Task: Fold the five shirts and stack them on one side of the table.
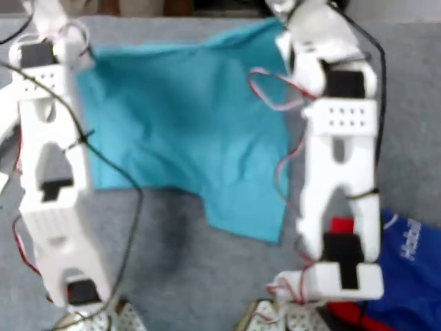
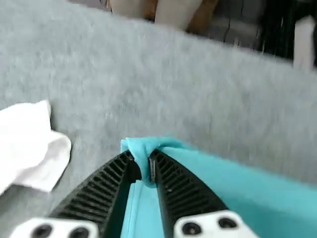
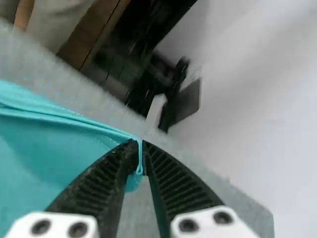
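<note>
Progress looks early. One teal shirt point(image 1: 186, 131) lies spread open with its near part on the grey bench point(image 1: 165, 276) and its far edge held up above it, with no fold made in it yet as far as can be seen. Its far edge is held at both ends. The left tool point(image 2: 141, 166) is pressed together on a bunched corner at the teal shirt's far left. The right tool point(image 3: 139, 157) is pinching a thin edge of the teal shirt at its far right corner. Judging from this, the step in hand is the first fold of this shirt, likely bringing the far edge over toward the near edge.

No neat stack can be made out. A blue shirt point(image 1: 406, 272) with red trim lies off the teal shirt's near right corner, apart from it, by the base of the right arm. Whether it is folded cannot be told. A rumpled white cloth point(image 2: 29, 144) lies near the teal shirt's far left corner, not touching it. It may be another shirt, but that is unclear.

Count: two arms, two tools, one teal shirt, one blue shirt, one white cloth. That makes three garments at most against the five the task names, and nearly all the folding and stacking appears left to do.
</note>
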`<act>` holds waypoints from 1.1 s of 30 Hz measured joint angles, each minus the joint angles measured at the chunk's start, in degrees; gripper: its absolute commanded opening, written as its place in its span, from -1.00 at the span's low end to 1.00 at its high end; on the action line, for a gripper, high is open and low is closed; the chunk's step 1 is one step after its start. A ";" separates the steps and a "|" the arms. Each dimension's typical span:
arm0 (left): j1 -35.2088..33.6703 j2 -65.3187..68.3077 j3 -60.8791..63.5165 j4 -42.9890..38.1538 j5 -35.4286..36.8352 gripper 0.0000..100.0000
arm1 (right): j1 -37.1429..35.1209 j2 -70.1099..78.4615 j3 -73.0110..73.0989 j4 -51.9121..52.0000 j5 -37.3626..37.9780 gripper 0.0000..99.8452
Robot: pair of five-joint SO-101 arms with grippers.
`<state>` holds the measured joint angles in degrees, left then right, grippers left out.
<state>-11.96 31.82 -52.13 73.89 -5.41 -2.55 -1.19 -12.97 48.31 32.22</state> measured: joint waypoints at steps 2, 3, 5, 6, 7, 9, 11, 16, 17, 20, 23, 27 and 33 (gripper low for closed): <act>2.02 0.97 -1.32 4.84 -4.22 -0.96 | 0.00 -1.05 0.00 3.16 2.20 -0.99; 3.16 1.41 -1.58 7.12 -6.51 -0.96 | 0.00 -1.67 0.00 4.66 3.34 -0.99; 4.57 1.93 -1.76 10.29 -9.49 -0.96 | 0.00 -2.99 0.00 7.38 4.84 -0.99; 4.66 2.02 -1.76 11.52 -10.02 -0.96 | 0.00 -3.69 0.00 8.88 5.36 -0.99; 4.57 2.11 -1.85 12.48 -10.37 -0.96 | 0.00 -4.48 0.00 10.37 5.63 -0.99; 4.22 2.11 -1.85 14.77 -10.90 -0.96 | 0.00 -6.51 0.00 13.71 5.98 -0.99; 4.13 2.11 -1.85 17.05 -12.22 -0.96 | -0.35 -8.62 0.00 17.23 6.95 -0.99; 1.23 2.20 -1.85 22.07 -14.33 -0.96 | -2.99 -17.49 5.45 21.89 8.35 -0.99; 0.62 2.20 -1.85 23.12 -14.77 -0.96 | -3.16 -19.78 8.00 21.89 8.35 -0.99; 0.09 2.11 0.00 25.23 -17.41 -0.96 | -3.25 -26.73 17.05 19.16 8.35 -0.99; 0.53 2.11 7.56 25.32 -18.90 -0.96 | -2.46 -32.88 27.34 15.12 8.35 -0.99; 1.49 2.11 21.01 21.27 -20.40 -0.96 | -1.76 -38.86 39.56 12.22 8.35 -0.99; 0.18 2.11 36.57 12.31 -20.57 -0.96 | -1.67 -45.80 50.73 11.96 8.35 -0.99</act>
<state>-11.78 33.93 -15.56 86.20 -25.98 -4.22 -46.99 37.76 60.26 40.57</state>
